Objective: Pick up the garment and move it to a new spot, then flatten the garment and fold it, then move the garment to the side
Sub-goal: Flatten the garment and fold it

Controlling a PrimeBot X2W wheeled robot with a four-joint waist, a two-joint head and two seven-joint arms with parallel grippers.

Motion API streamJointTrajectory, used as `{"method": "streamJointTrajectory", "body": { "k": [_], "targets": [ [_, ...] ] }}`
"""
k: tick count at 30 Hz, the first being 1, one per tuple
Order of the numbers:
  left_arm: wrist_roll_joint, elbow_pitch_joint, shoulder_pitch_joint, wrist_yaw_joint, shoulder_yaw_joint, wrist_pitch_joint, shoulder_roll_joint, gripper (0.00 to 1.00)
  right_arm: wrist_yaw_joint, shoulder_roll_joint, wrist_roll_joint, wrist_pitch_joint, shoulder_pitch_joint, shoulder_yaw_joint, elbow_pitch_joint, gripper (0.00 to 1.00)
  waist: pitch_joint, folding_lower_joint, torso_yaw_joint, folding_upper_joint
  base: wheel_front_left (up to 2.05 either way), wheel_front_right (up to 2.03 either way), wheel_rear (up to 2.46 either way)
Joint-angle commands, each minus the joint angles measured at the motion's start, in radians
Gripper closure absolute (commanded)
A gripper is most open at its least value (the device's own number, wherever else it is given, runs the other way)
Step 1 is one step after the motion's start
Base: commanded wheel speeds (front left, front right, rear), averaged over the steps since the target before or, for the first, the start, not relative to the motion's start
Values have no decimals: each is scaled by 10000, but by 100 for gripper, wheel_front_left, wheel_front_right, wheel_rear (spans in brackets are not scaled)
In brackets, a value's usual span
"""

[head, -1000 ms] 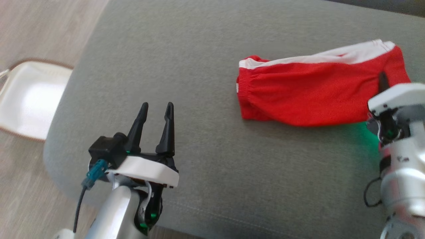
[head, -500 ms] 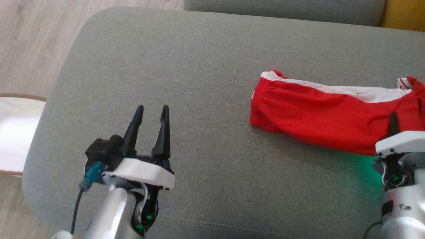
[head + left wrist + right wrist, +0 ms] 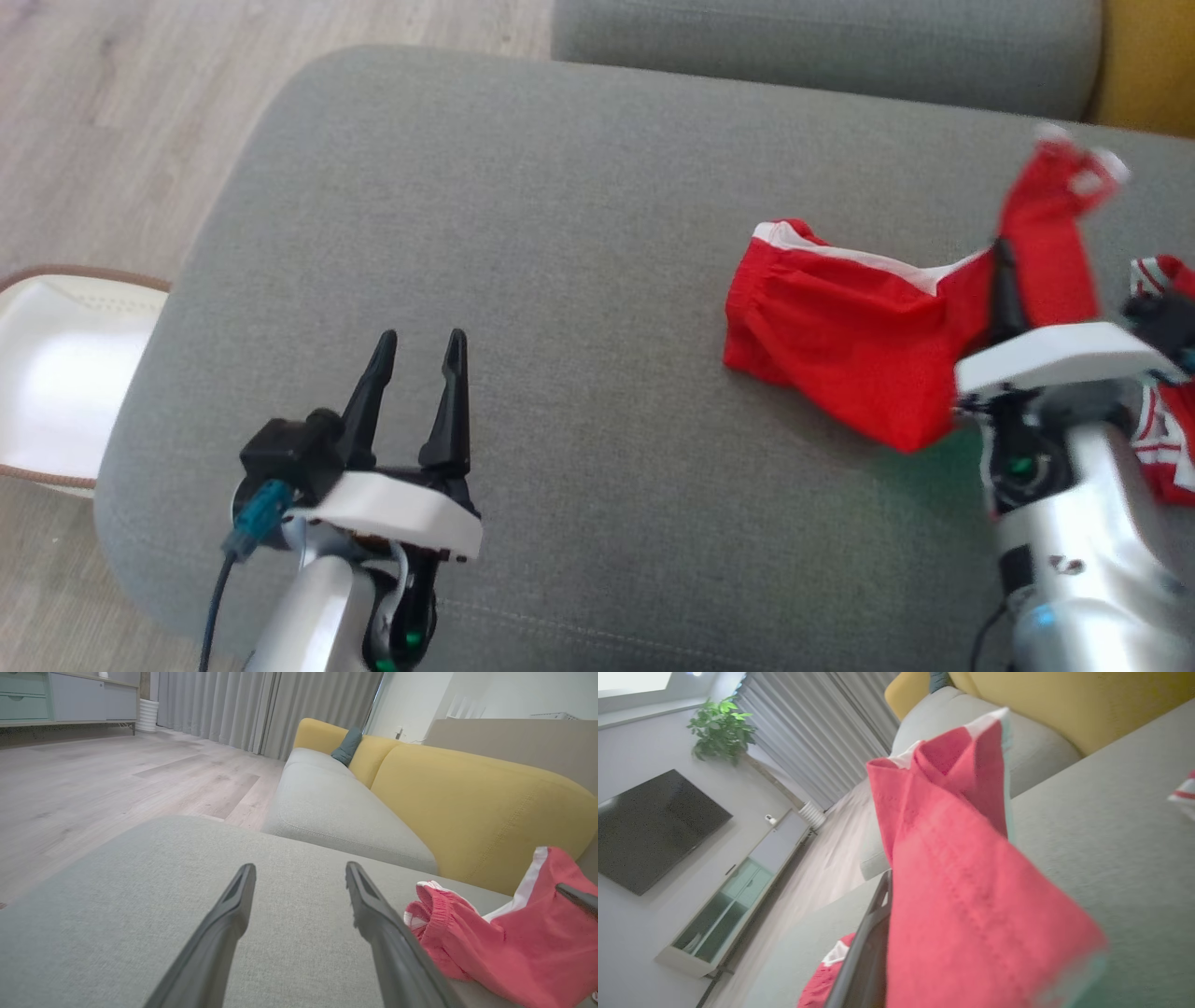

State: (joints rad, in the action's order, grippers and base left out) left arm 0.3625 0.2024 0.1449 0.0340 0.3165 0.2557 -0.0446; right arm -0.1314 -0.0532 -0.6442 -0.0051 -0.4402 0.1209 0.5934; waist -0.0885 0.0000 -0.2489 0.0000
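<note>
Lifted since a second ago: garment [image 3: 840, 345] end, clamped in my right gripper [image 3: 1004, 280], rest trailing to its left; left gripper [image 3: 417, 347] agape, empty; fold seemingly underway, next needs laying over the rest and letting go.

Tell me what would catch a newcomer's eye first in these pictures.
The red garment with its white stripe, on the right of the grey cushion, stands out first. One end is pinched in the shut right claw and held up off the cushion, while the waistband end lies on it. Next come the left claw, open and empty at the lower left, and the yellow sofa back behind.
</note>
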Motion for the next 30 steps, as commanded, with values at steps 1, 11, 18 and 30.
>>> {"method": "streamJointTrajectory", "body": {
  "k": [1,11,18,30],
  "targets": [
    [-78,-242,229,-36,-363,61,-57,0,7,28,-245,-178,-174,-578,-431,100,134,0,-95,0,0,0,0],
    [-93,-245,-5,-73,-358,61,-56,0,7,29,-1433,-1046,-279,-3164,-101,100,291,0,-557,0,0,0,0],
    [-56,-240,-60,-43,-306,61,-56,0,7,29,-1538,-1515,-687,-4303,831,59,209,0,-901,0,0,0,0],
    [84,-302,-9,55,-138,61,-56,0,7,29,-2282,-1804,-1317,-6246,1919,0,-51,0,-1195,0,0,0,0]
  ]
}}
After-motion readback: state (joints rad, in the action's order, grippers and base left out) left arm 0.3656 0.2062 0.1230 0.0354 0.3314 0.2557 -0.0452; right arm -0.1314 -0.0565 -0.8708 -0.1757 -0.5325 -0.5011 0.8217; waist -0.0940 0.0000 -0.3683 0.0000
